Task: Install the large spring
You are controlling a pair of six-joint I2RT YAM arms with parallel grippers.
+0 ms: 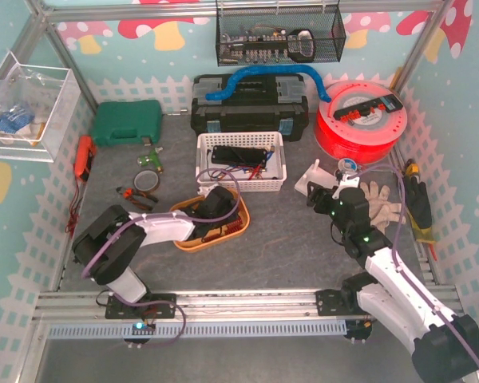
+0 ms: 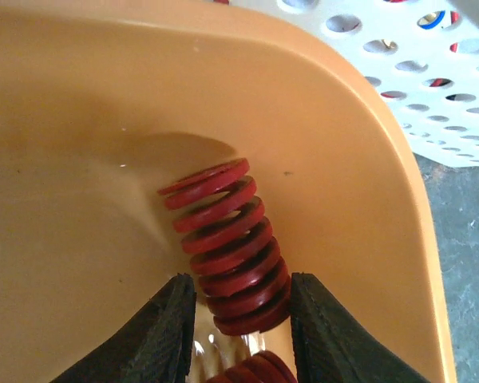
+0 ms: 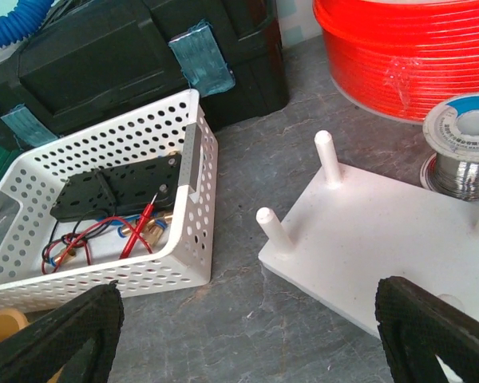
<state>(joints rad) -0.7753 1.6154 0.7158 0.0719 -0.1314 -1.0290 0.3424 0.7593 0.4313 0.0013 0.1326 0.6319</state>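
Clear box hangs on the left wall, with a green case and an orange meter below it. Left gripper is down in the orange tray, jaws narrow, fingers against both sides of the lower coils of the red spring. The spring lies tilted on the tray floor near a corner, and part of another red spring shows under it. White basket sits just behind the tray with red leads inside, then the black toolbox with a blue hose on top. Right gripper is spread wide and holds nothing, just in front of the white peg board, which has at least three bare upright pegs. Solder reel touches the board's far edge. Red spool is behind, something black and red on top too small to make out. Gloves lie on the right.
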